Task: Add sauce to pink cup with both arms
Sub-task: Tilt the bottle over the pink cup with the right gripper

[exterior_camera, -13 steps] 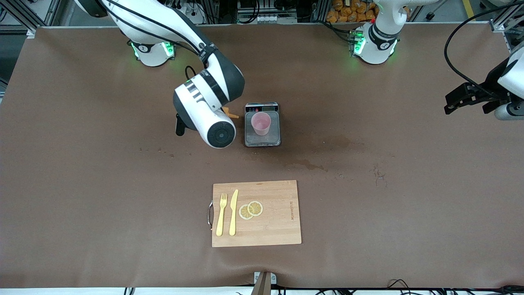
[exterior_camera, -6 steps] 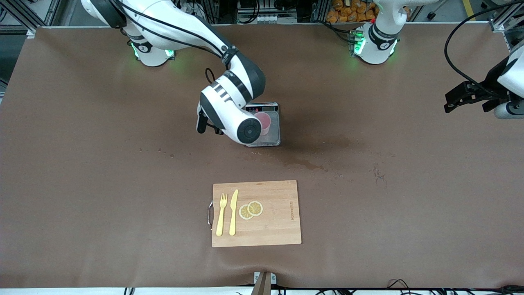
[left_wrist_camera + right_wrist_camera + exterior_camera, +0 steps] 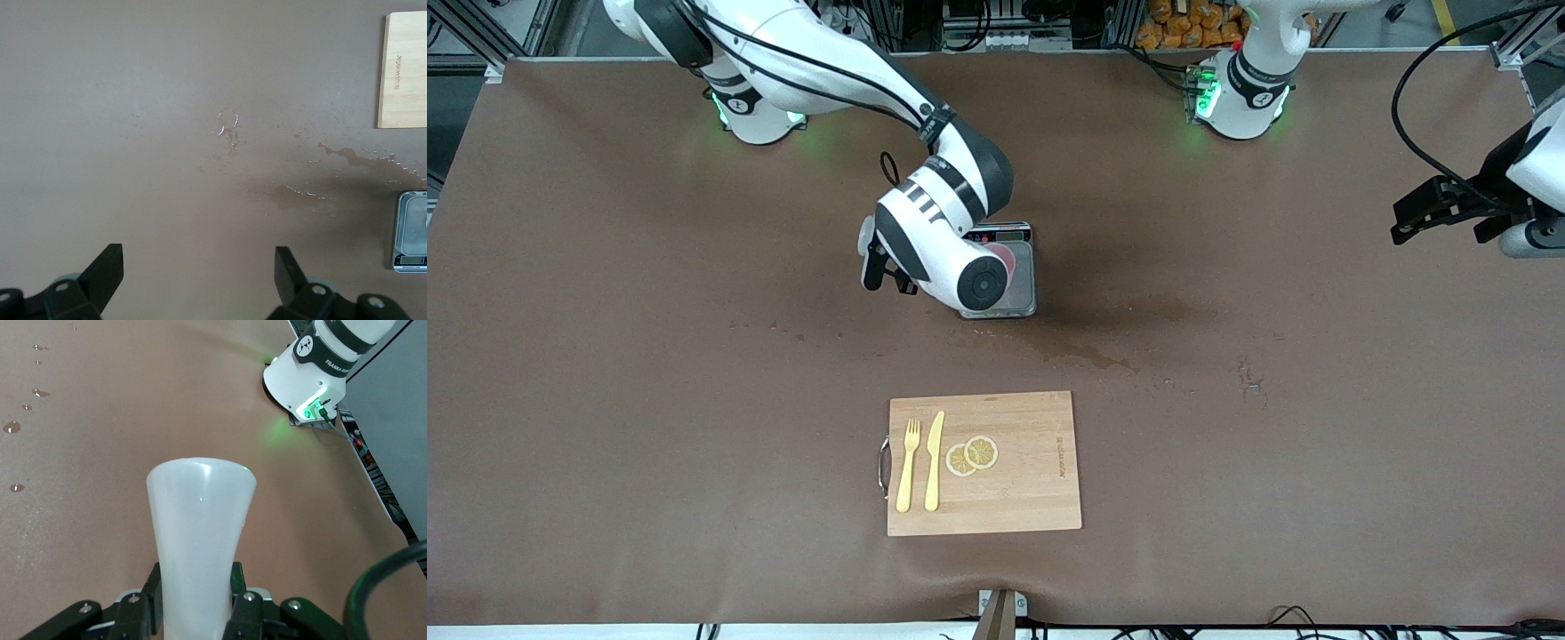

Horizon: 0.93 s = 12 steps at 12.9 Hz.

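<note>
- Right gripper (image 3: 195,590) first: its fingers are pinched on the sauce bottle (image 3: 200,520), squeezing the pale body from both sides. The right wrist view looks along the bottle at its wide flat end, and the nozzle is out of sight.
- From the front, that arm's wrist hangs over the scale (image 3: 1021,298) at the edge toward the right arm's end of the table (image 3: 605,400). It hides the bottle almost completely.
- Nearest the front camera lies a wooden cutting board (image 3: 1032,480). A yellow fork (image 3: 908,467) and a yellow knife (image 3: 935,460) sit side by side on it, with two overlapping lemon slices (image 3: 972,455) just beside the knife.
- Farther back, a dark wet stain (image 3: 1103,360) spreads across the brown cover between the board and the scale.
- Then the scale itself, and on it stands the pink cup (image 3: 1007,258). Only a sliver of the cup shows past the wrist.
- Left gripper (image 3: 198,267) waits in the air over the left arm's end of the table. Its fingers are spread wide with nothing between them, well apart from the cup.
- Farthest off, both arm bases glow green: the right arm's base (image 3: 756,116) and the left arm's base (image 3: 1240,102).
</note>
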Each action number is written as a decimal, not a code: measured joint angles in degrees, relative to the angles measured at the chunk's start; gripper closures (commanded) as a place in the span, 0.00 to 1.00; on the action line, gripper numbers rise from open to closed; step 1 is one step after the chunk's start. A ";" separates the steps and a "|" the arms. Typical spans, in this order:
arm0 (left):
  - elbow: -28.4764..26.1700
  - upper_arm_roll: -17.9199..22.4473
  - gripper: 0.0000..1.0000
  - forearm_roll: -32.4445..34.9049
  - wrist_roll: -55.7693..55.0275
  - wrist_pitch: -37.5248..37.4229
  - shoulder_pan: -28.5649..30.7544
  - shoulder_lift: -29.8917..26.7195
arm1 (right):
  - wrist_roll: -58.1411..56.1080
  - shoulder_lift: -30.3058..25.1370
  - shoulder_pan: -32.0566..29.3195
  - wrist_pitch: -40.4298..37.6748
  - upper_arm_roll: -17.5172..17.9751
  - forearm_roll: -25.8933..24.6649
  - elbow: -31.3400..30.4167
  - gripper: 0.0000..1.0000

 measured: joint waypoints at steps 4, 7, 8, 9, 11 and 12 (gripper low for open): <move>0.00 -0.33 0.00 0.00 0.00 0.00 -0.05 -0.15 | 0.09 0.17 0.08 -0.23 0.00 -0.61 0.06 0.67; 0.00 -0.38 0.00 0.00 0.00 -0.04 -0.06 -0.51 | 0.10 0.17 0.08 -0.24 -0.06 -0.66 0.24 0.67; 0.00 -0.38 0.00 0.00 0.00 -0.05 -0.06 -0.55 | 0.10 0.17 0.08 -0.24 -0.11 -0.66 0.27 0.67; 0.00 -0.38 0.00 0.00 0.00 -0.06 -0.05 -0.56 | -0.02 0.17 0.07 -0.24 -0.19 -0.66 0.33 0.67; 0.00 -0.39 0.00 0.00 0.00 -0.08 -0.06 -0.57 | -2.68 0.12 -0.11 -0.68 -0.40 -0.65 1.00 0.67; 0.00 -0.39 0.00 0.00 0.00 -0.08 -0.06 -0.57 | -5.32 -0.12 -0.45 -1.39 -0.54 -0.65 1.46 0.67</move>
